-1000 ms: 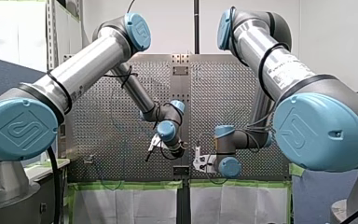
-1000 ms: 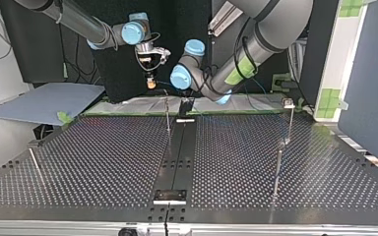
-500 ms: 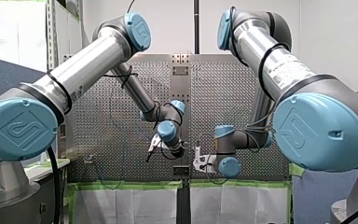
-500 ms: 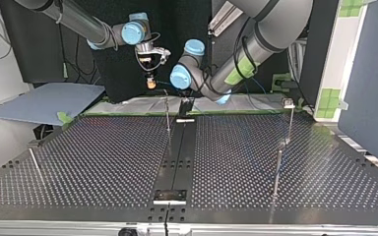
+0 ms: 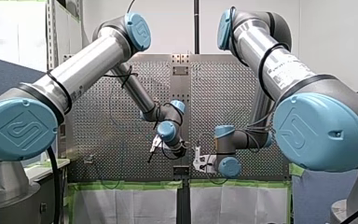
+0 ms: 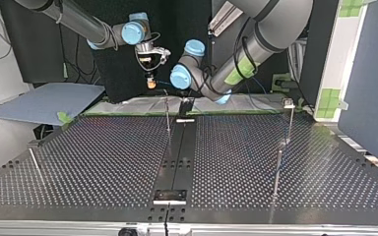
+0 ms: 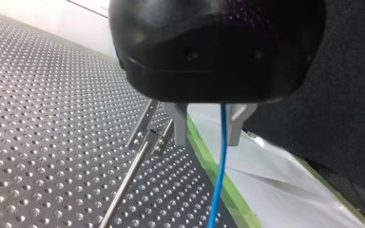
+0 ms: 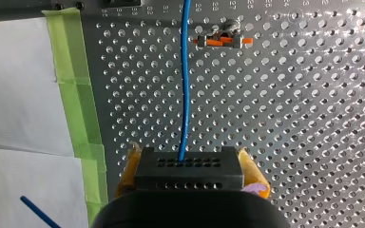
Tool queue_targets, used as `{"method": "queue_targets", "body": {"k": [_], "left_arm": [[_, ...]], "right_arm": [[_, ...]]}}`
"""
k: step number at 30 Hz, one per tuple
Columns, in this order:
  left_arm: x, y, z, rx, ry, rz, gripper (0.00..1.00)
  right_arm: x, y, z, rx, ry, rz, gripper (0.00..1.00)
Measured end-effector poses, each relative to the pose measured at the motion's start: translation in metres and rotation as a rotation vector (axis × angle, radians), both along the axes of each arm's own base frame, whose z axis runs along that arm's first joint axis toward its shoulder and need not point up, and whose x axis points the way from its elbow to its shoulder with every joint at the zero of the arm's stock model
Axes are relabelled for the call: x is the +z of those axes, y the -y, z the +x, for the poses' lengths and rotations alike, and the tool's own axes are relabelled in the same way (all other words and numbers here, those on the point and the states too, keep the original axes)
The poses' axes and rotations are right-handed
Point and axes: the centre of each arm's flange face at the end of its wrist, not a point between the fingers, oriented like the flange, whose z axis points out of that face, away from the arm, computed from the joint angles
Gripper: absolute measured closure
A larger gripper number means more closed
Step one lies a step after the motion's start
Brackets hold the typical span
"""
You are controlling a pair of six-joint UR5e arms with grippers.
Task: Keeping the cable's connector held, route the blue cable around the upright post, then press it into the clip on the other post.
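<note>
In the right wrist view my right gripper [image 8: 190, 167] is shut on the black connector [image 8: 188, 178], with a yellow pad on each side of it. The blue cable [image 8: 185, 80] leaves the connector and runs over the perforated board, passing beside an orange-marked clip [image 8: 223, 41]. In the left wrist view my left gripper [image 7: 208, 130] is open, and the blue cable [image 7: 221, 161] hangs loose between its metal fingers. A thin upright post [image 7: 123, 187] with a clip at its top stands just beside one finger. In the top view both grippers hang at the board's far edge, my right gripper [image 6: 150, 81] and my left gripper [image 6: 184, 104].
In the top view a thin post [image 6: 167, 115] stands near the board's middle rail. A post with a clip head [image 6: 289, 104] and a shorter post [image 6: 277, 169] stand at the right, and a leaning rod [image 6: 35, 164] at the left. Green tape [image 8: 78, 90] edges the board.
My left arm's gripper has swung very slightly to the right in the front view. My right arm has stayed where it was.
</note>
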Motion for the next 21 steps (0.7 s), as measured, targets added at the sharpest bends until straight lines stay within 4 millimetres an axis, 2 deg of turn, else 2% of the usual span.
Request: {"method": "queue_targets", "body": {"k": [11, 12, 21], "left_arm": [[0.000, -0.009, 0.009, 0.015, -0.005, -0.011, 0.60], [0.000, -0.010, 0.010, 0.016, -0.005, -0.011, 0.63], [0.000, -0.010, 0.011, 0.019, -0.005, -0.015, 0.65]], "right_arm": [[0.000, -0.001, 0.001, 0.003, 0.000, 0.000, 1.00], [0.000, -0.001, 0.001, 0.003, 0.000, 0.000, 1.00], [0.000, -0.002, 0.001, 0.004, -0.002, 0.001, 1.00]]}}
